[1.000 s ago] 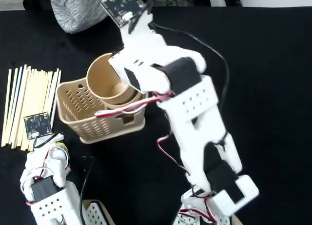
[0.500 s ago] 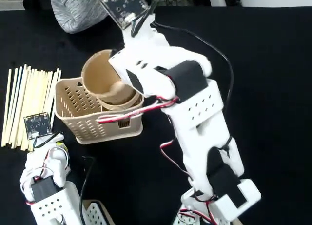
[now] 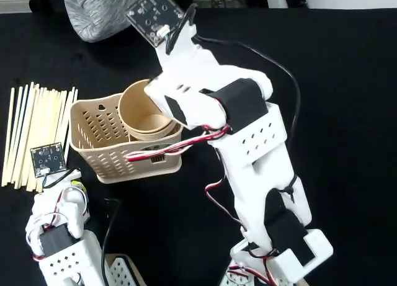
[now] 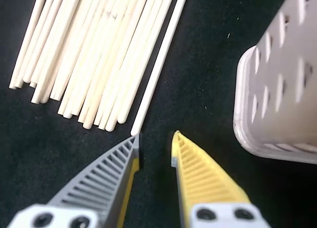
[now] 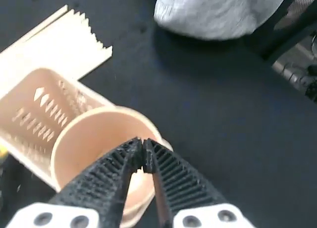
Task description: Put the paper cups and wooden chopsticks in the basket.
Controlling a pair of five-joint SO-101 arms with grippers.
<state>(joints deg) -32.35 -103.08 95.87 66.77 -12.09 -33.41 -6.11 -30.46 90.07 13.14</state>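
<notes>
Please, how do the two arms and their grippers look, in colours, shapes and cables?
Both arms have white perforated shells with black motor blocks; see the right arm and left arm. Red and white wires and a black cable run along the right one. The left gripper has one grey and one yellow ribbed finger; the right gripper has black ribbed fingers.

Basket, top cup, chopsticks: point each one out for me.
basket (image 3: 102,159), high view, perforated front wall.
top cup (image 3: 141,112), high view, inner wall.
chopsticks (image 3: 34,128), high view, middle of the bundle.
</notes>
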